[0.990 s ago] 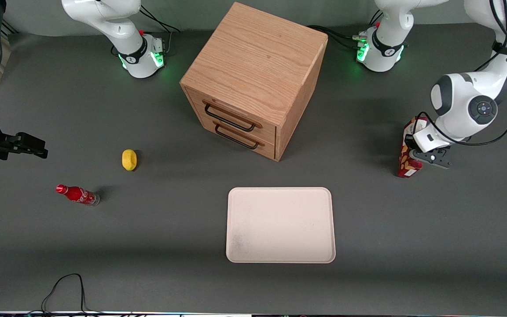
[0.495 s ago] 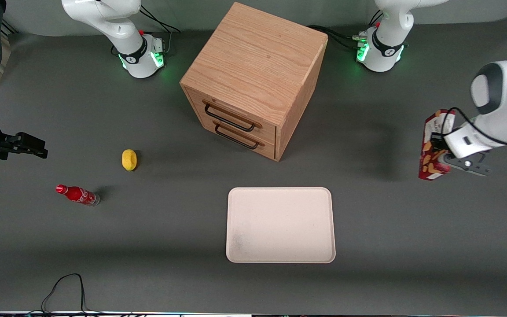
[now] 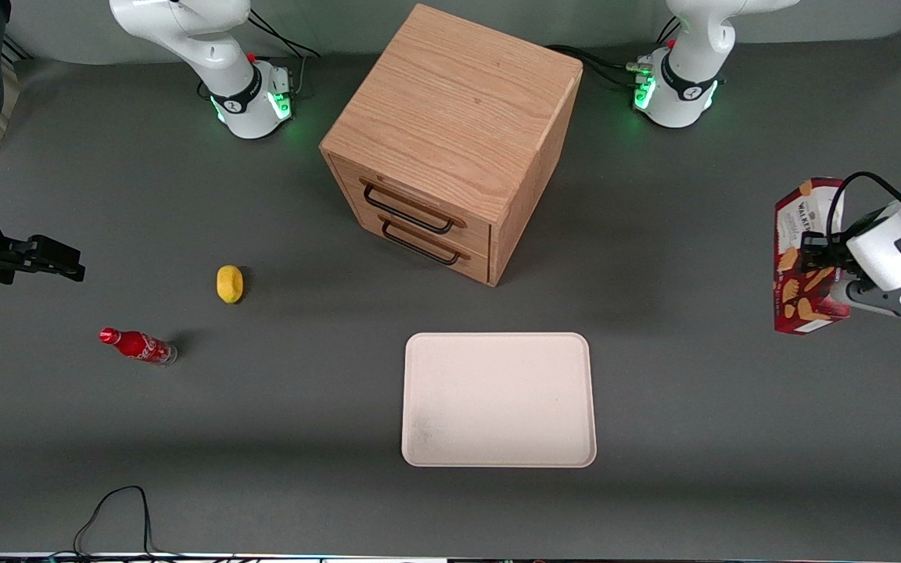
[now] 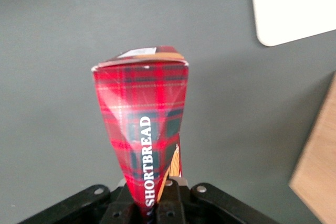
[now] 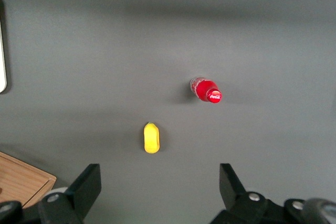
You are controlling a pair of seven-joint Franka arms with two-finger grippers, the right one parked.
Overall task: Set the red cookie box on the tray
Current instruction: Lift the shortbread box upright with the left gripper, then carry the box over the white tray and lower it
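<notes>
The gripper is pinching the red cookie box near the middle of its length. The box is held roughly level in the air at the working arm's end of the table. It is well apart from the tray, which lies flat on the gray table.

The box looks like thin cardboard, so it is probably light and stiff. Squeeze it too hard and it could dent more, and the cookies inside could break. Its smooth sides may slip a little.

In the wrist view, the fingers pinch the box in near its middle. That seems a poor place to hold, because the box is squashed in there. I cannot see how deep the fingers reach. A long box held near its middle may still swing, so slow moves seem best.
</notes>
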